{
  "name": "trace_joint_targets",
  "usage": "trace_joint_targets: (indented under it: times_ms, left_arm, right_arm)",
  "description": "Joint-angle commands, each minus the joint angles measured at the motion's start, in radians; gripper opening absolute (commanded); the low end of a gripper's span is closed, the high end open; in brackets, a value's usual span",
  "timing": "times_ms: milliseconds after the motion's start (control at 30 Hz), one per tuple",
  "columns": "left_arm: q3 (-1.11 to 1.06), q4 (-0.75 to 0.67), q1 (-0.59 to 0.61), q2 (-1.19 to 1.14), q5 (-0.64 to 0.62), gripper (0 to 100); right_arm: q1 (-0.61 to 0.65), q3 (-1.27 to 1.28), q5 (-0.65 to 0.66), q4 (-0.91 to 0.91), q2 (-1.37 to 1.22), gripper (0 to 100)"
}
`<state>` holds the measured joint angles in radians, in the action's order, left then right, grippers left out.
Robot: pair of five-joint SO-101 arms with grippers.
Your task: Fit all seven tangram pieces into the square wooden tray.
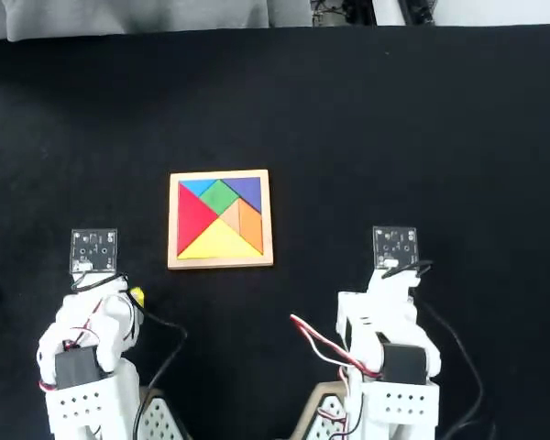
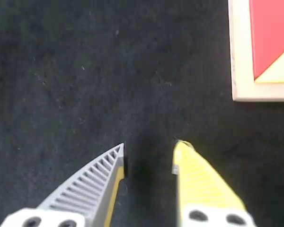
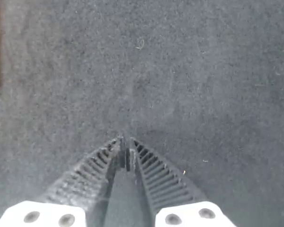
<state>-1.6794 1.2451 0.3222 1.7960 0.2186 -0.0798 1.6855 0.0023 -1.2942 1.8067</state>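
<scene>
Left gripper (image 2: 150, 147), with one ribbed grey finger and one yellow, hangs parted and empty over the fuzzy black cloth (image 1: 394, 119). Ahead of the two arms and midway between them, the square wooden tray (image 1: 220, 264) lies flat. It is filled edge to edge with smooth coloured tangram pieces (image 1: 222, 242), mostly triangles. Right gripper (image 3: 127, 144), ribbed grey, is pressed closed on nothing.

Left gripper (image 2: 149, 152) hangs low, slightly parted — right gripper (image 3: 127, 144), likewise low, pinched together
</scene>
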Motion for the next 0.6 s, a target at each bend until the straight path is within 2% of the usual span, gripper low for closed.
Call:
trace_joint_targets:
  times_ms: [0, 133, 567]
  left_arm:
    - [-0.019, 0.023, -0.028, 0.009, -0.006, 9]
    - [-0.019, 0.021, -0.035, 0.009, -0.006, 5]
    - [-0.019, 0.021, -0.036, 0.009, -0.008, 5]
  right_arm:
    - [-0.014, 0.001, 0.002, -0.006, 0.074, 1.2]
    - [-0.014, 0.001, 0.002, -0.006, 0.074, 1.2]
    - [-0.014, 0.001, 0.002, -0.006, 0.074, 1.2]
